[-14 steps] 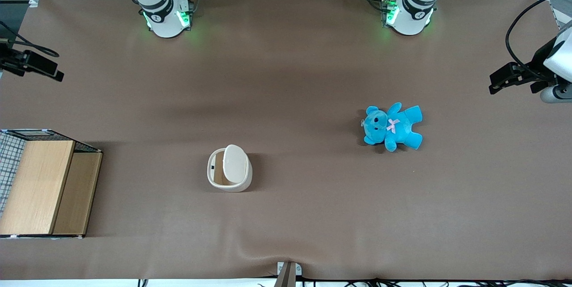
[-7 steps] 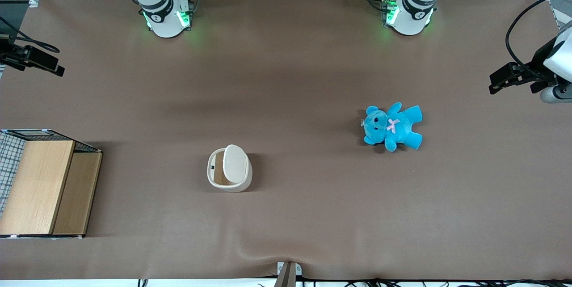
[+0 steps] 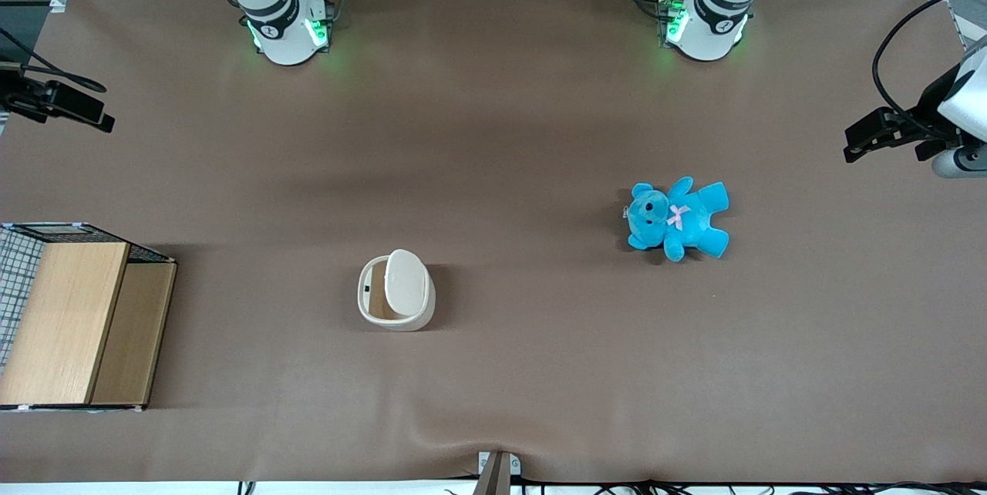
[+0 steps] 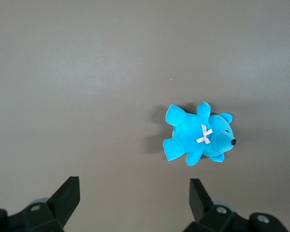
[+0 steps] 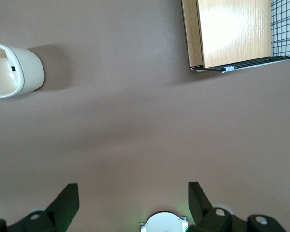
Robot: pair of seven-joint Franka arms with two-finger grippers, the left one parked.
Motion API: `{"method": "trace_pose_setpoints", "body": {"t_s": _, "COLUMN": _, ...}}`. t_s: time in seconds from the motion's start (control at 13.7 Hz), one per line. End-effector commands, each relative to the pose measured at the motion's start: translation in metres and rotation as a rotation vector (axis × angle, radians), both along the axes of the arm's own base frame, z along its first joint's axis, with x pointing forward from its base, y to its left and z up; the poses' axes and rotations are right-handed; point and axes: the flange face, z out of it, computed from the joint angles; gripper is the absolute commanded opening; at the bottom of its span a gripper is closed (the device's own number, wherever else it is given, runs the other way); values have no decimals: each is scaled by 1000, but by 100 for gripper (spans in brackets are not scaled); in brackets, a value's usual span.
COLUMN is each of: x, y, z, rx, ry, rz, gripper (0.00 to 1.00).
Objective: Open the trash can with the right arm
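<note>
The cream-white trash can stands on the brown table, near the front camera. Its flat lid is tilted up and the inside shows beside it. In the right wrist view the trash can shows its open mouth. My right arm's gripper hangs at the working arm's end of the table, well away from the can and farther from the front camera than it. In the right wrist view the gripper is open and empty, with bare table between its fingers.
A wooden box with wire mesh sits at the working arm's end, near the front edge; it also shows in the right wrist view. A blue teddy lies toward the parked arm's end.
My gripper has drifted a little away from the front camera at the table's end. The trash can, lid and teddy have not moved.
</note>
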Motion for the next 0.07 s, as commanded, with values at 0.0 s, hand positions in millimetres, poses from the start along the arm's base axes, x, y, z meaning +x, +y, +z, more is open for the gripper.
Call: {"method": "trace_pose_setpoints", "body": {"t_s": 0.0, "x": -9, "y": -3, "z": 5, "rx": -10, "ry": -9, "rz": 6, "gripper": 100}}
